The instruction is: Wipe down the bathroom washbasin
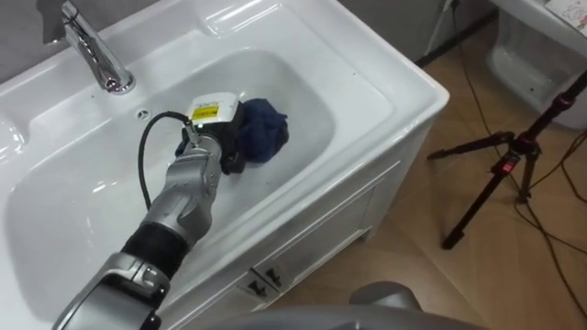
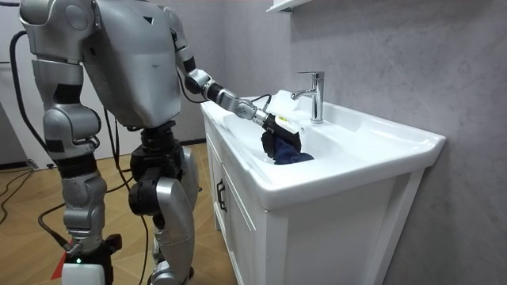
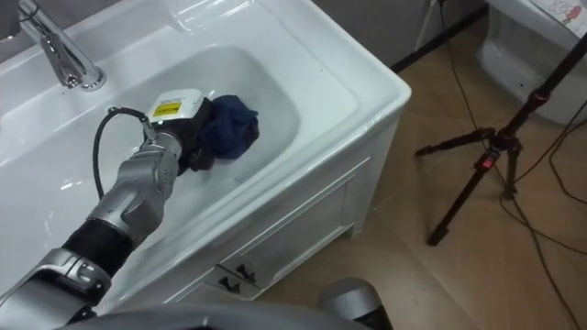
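Down in basin [image 1: 367, 87], left hand [image 1: 215, 137] clutching blue cloth [image 1: 263, 128], bunched just beyond it

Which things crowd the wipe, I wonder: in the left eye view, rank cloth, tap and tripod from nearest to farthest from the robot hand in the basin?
1. Cloth: gripped in the left robot hand, inside the basin.
2. Tap: up-left of it, on the back rim.
3. Tripod: on the floor, far right.

Looks like a bathroom corner in a test room. Has a white basin [image 1: 316, 96] with chrome tap [image 1: 92, 46] over a white cabinet [image 2: 238, 210], grey wall [image 2: 396, 55], wood floor [image 1: 413, 284]. Keeps a black tripod [image 1: 500, 170] nearby.
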`<state>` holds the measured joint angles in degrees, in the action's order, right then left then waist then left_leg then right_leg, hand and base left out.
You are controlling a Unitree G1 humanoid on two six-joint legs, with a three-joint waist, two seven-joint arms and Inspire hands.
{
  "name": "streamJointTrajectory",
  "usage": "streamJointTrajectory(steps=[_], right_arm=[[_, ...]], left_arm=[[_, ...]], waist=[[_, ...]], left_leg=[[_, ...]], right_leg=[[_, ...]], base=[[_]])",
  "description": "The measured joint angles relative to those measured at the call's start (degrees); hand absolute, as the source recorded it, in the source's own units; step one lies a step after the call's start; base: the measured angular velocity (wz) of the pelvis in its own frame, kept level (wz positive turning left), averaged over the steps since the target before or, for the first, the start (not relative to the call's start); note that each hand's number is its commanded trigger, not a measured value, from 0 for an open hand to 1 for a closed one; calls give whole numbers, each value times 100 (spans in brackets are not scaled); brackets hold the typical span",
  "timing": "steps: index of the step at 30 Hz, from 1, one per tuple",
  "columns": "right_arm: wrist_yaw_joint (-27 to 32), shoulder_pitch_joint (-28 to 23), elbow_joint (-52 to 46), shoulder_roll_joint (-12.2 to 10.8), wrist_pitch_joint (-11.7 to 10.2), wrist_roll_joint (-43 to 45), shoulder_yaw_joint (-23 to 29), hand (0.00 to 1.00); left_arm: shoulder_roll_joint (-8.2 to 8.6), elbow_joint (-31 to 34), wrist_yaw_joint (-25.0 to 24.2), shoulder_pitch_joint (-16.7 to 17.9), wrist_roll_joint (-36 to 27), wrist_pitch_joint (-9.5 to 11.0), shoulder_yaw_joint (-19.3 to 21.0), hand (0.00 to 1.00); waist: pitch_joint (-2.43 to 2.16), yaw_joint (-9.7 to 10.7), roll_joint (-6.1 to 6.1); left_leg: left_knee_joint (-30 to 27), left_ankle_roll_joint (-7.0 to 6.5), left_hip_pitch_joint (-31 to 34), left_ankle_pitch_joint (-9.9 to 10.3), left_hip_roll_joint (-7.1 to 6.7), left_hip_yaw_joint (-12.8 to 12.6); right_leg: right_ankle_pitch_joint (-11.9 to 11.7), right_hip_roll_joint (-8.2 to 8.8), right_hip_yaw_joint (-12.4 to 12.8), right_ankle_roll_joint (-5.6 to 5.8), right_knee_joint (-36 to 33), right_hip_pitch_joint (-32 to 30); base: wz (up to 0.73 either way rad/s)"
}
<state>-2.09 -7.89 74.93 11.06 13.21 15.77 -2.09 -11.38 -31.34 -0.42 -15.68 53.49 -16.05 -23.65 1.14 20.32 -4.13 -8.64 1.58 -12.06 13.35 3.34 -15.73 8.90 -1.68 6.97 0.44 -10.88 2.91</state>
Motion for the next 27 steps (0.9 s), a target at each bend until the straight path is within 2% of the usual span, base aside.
streamJointTrajectory(steps=[10, 16, 21, 24, 27], right_arm=[[-50, -8, 15, 0, 13, 48, 82, 0], [-29, -16, 47, 0, 69, 81, 115, 0], [18, -32, 8, 2, 67, 81, 131, 0], [4, -55, -116, 4, 69, 80, 244, 0], [-10, -114, -169, 6, 66, 86, 359, 0]], left_arm=[[-28, -231, 160, -94, 19, 36, 223, 100], [-27, -709, 324, -93, 64, 13, 336, 100], [-31, -954, 442, -91, 64, 15, 494, 100], [-66, -1061, 441, -59, 83, 7, 610, 100], [-86, -1070, 439, 120, 134, -4, 794, 100]], waist=[[-12, -13, 61], [-28, 0, 55], [-32, -27, 70], [-58, -57, 75], [-83, -75, 79]], left_leg=[[6, 0, -36, 0, 11, -6], [6, 0, -43, 0, 11, -17], [24, 0, -116, 0, 20, -177], [50, 1, -171, 0, 25, -275], [90, 1, -227, 0, 42, -278]], right_leg=[[-16, -38, 69, -4, 8, -6], [-24, -43, 78, -5, -7, -4], [-37, -56, 120, -10, -73, -2], [-42, -95, 239, -7, -76, 8], [-63, -126, 273, -17, -79, 24]], base=[[-3], [-1], [-9], [-15], [-9]])
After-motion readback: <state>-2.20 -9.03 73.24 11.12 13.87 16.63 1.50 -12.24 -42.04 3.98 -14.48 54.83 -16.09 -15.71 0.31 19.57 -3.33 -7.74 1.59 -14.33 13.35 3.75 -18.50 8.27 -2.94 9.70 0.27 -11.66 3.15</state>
